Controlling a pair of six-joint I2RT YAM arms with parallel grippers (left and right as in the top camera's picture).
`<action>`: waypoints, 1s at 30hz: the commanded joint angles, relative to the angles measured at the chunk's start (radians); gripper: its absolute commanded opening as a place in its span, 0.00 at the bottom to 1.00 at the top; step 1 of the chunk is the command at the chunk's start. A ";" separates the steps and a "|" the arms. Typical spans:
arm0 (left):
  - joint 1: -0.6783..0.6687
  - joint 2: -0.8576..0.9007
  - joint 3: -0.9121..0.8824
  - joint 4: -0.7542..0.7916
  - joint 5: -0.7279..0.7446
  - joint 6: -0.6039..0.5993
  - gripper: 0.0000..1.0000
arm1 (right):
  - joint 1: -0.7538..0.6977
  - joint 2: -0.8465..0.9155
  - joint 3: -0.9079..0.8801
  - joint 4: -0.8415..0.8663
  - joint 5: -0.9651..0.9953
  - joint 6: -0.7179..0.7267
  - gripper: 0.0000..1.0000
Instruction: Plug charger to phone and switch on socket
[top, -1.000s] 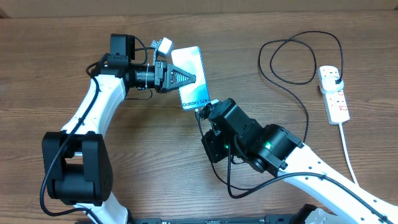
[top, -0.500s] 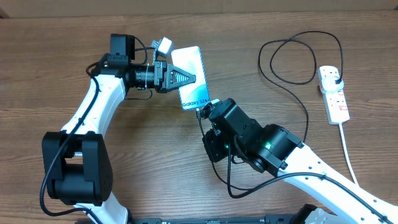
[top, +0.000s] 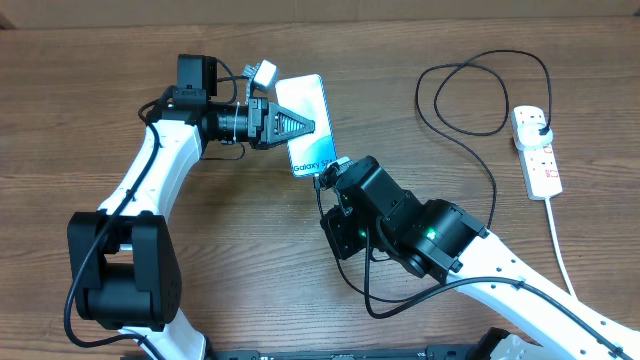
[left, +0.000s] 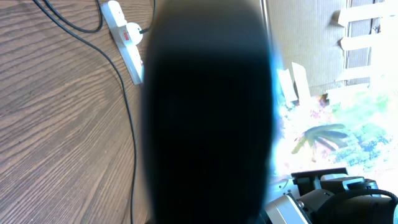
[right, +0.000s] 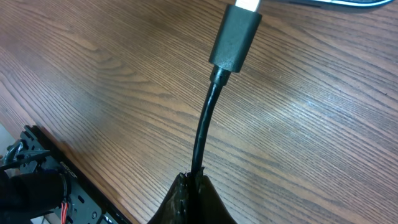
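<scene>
One phone (top: 314, 100), one charger (right: 234, 38), one socket (top: 538, 153)

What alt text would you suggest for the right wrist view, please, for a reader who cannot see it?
The right gripper, shut, pinches the black charger cable below its connector, which points toward the phone's edge at the frame's top. A wooden table fills the background.

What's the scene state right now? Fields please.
left gripper: shut on the phone
right gripper: shut on the charger cable, just behind the connector
connector: at the phone's near end; whether it is seated cannot be told
plug: in the socket
socket switch: state not readable
</scene>
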 joint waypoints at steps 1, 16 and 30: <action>0.003 -0.013 0.021 0.004 0.046 0.002 0.04 | 0.003 0.003 -0.003 0.008 -0.013 -0.004 0.04; 0.003 -0.013 0.021 0.003 0.051 0.013 0.04 | 0.003 0.003 -0.002 0.053 0.200 -0.007 0.04; -0.003 -0.013 0.021 0.003 0.045 0.021 0.04 | 0.003 0.003 -0.003 0.071 0.046 0.000 0.26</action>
